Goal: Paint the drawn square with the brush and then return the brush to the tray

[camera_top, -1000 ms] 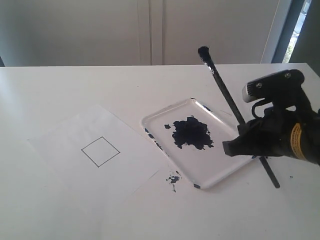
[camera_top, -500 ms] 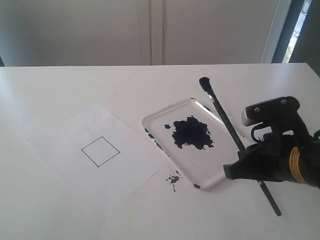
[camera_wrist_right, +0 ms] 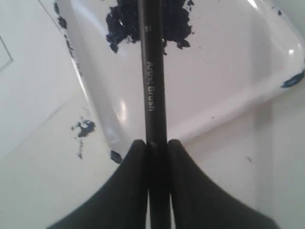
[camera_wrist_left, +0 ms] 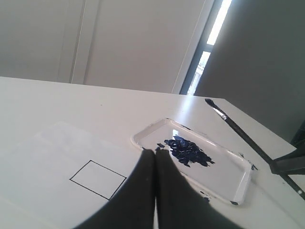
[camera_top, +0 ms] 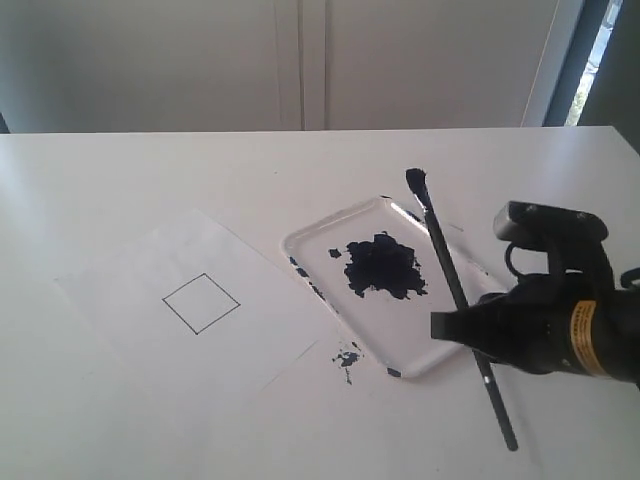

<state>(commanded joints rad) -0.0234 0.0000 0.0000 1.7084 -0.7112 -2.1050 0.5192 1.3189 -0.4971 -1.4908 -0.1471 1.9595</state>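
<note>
**A:** where's the brush at rn?

**B:** the brush (camera_top: 445,262) slants across the tray's (camera_top: 400,340) 3 o'clock edge, with the dark tip pointing to 11. The right gripper (camera_wrist_right: 153,148) is pinching the handle. The left gripper (camera_wrist_left: 155,155) has its fingers pressed together.

**A:** and the square?

**B:** the drawn square (camera_top: 201,303) is blank. It's on the paper sheet (camera_top: 130,290) at the tray's 9 o'clock. White table (camera_top: 150,180), paint flecks (camera_top: 347,357) at the tray's 7. Pale wall (camera_top: 150,60) behind, window strip (camera_top: 595,50) up at 1.
</note>
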